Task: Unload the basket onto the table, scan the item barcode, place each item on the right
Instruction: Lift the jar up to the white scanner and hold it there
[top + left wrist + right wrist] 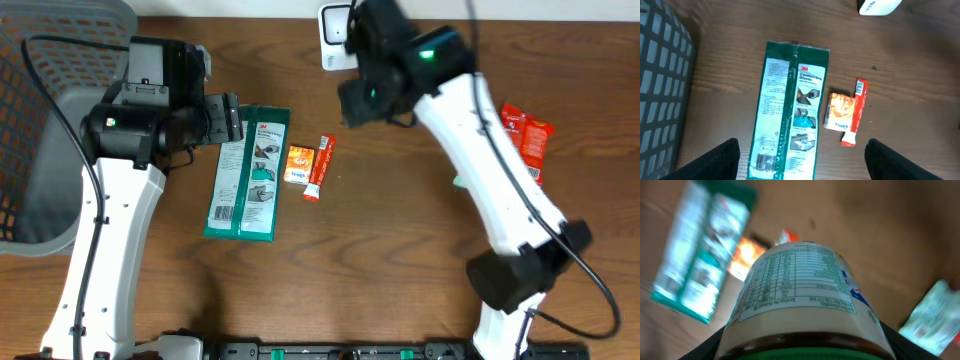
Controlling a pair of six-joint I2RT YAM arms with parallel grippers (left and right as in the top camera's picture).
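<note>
Jar (800, 326) gripped in right hand (803, 347), nutrition label (796, 286) toward wrist camera.

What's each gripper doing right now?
Left gripper: open, holding nothing.
Right gripper: closed on a jar.

The table (915, 75) shows matt wood grain, the glove packet (790, 110) glossy plastic film, the jar (800, 295) a smooth paper label.
</note>
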